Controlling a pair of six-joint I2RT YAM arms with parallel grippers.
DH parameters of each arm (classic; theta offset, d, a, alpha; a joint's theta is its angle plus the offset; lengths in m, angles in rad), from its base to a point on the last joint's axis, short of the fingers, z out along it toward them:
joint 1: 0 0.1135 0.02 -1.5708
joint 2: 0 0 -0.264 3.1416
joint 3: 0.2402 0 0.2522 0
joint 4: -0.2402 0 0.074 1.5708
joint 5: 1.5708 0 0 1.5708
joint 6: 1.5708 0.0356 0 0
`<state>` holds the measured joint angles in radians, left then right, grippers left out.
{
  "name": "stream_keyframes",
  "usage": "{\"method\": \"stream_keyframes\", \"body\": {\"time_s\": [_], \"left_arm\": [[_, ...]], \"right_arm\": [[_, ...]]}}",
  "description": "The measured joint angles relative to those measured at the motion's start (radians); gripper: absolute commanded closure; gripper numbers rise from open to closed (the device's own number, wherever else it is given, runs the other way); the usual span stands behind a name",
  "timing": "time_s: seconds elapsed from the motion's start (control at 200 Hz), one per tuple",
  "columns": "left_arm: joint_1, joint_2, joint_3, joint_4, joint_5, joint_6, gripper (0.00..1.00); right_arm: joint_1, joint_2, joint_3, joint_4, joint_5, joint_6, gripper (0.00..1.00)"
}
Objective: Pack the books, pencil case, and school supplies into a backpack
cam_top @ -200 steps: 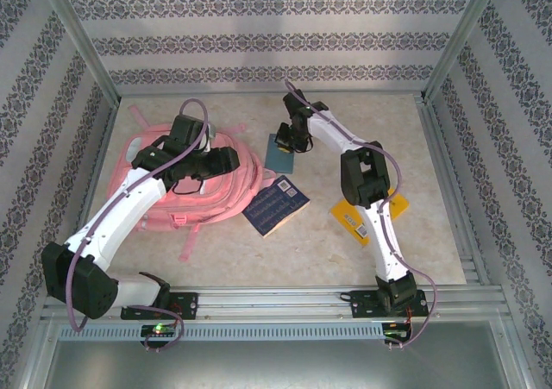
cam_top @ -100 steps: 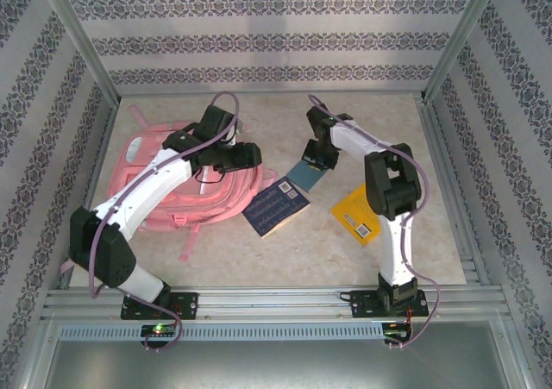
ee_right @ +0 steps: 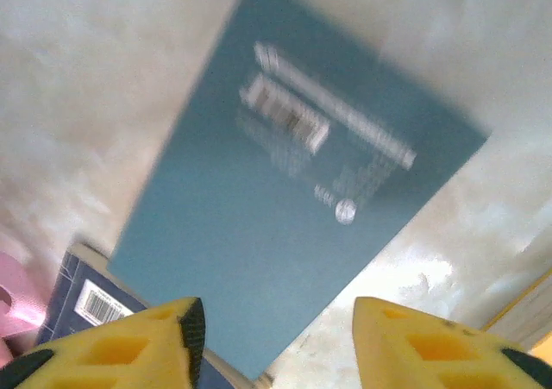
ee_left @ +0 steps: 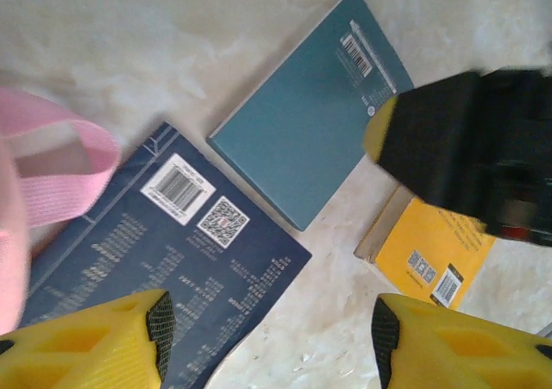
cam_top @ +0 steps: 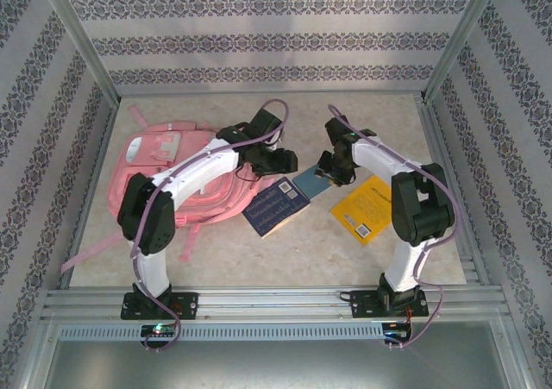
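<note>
In the right wrist view, blur left the label print on the teal notebook point(ee_right: 285, 225) unreadable. The navy book point(ee_right: 82, 294) ran off the lower left edge, and the yellow book point(ee_right: 528, 313) was a sliver at lower right. In the left wrist view the blurred right tool point(ee_left: 410, 147) covered the yellow book's top. From above, the left arm point(cam_top: 194, 169) hid part of the backpack point(cam_top: 116, 186).

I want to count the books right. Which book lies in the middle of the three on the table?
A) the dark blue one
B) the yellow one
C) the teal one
C: the teal book lies between the dark blue book and the yellow book.
</note>
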<state>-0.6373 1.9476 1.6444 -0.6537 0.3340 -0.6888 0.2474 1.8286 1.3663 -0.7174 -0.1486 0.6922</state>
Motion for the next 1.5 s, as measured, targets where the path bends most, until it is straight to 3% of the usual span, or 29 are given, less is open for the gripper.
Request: {"method": "stream_keyframes", "body": {"time_s": [0.075, 0.255, 0.51, 0.714, 1.024, 1.504], "left_arm": [[-0.014, 0.062, 0.029, 0.016, 0.014, -0.027, 0.39], [-0.037, 0.159, 0.050, 0.024, 0.044, -0.064, 0.40], [-0.037, 0.177, 0.004, 0.049, 0.055, -0.080, 0.41], [-0.032, 0.189, -0.029, 0.054, 0.055, -0.079, 0.42], [-0.008, 0.171, -0.085, 0.082, 0.084, -0.078, 0.43], [0.029, 0.121, -0.157, 0.066, 0.077, -0.044, 0.43]], "right_arm": [[-0.041, 0.028, 0.099, -0.030, 0.014, -0.071, 0.28], [-0.102, 0.218, 0.391, -0.109, 0.028, -0.250, 0.25], [-0.108, 0.354, 0.401, -0.192, -0.045, -0.371, 0.26], [-0.108, 0.367, 0.359, -0.199, -0.140, -0.403, 0.28], [-0.114, 0.344, 0.283, -0.166, -0.227, -0.410, 0.37], [-0.111, 0.150, 0.137, -0.143, -0.364, -0.349, 0.68]]}}
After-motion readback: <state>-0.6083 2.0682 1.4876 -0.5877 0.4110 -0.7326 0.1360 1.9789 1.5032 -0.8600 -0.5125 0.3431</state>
